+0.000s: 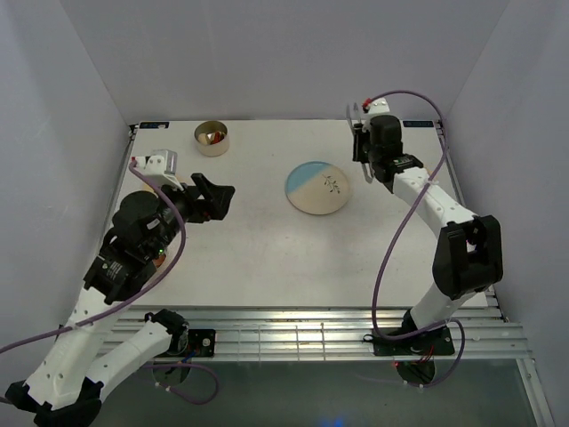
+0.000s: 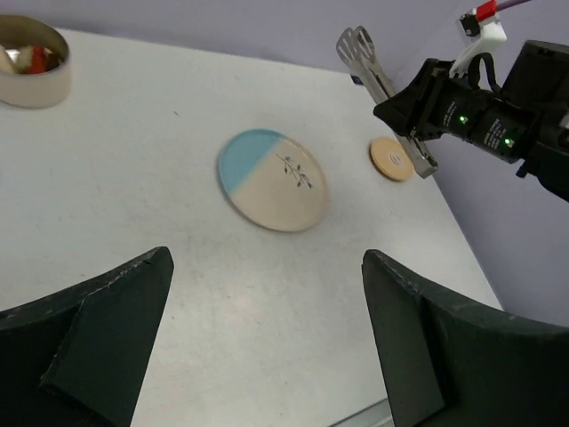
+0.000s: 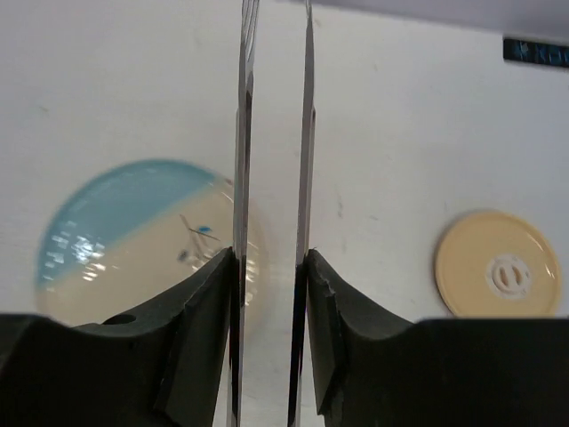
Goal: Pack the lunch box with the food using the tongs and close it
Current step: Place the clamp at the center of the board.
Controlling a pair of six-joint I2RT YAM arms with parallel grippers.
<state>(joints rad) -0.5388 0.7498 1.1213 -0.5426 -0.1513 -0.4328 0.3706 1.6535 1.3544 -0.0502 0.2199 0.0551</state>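
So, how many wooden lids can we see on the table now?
1. The wooden lid lies flat on the table, to the right of the plate, near the right pincer that holds the tongs. A second lid may be hidden.

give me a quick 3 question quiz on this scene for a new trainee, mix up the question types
1. True or false: the left claw grips the tongs.
2. What lies on the table to the side of the plate, near the right claw? A) a wooden lid B) a spoon C) a cup
3. Fill in: the red piece sits in the steel ___.
Key: 1 false: the right claw is shut on the tongs, and the left claw stands open. 2 A. 3 tin.
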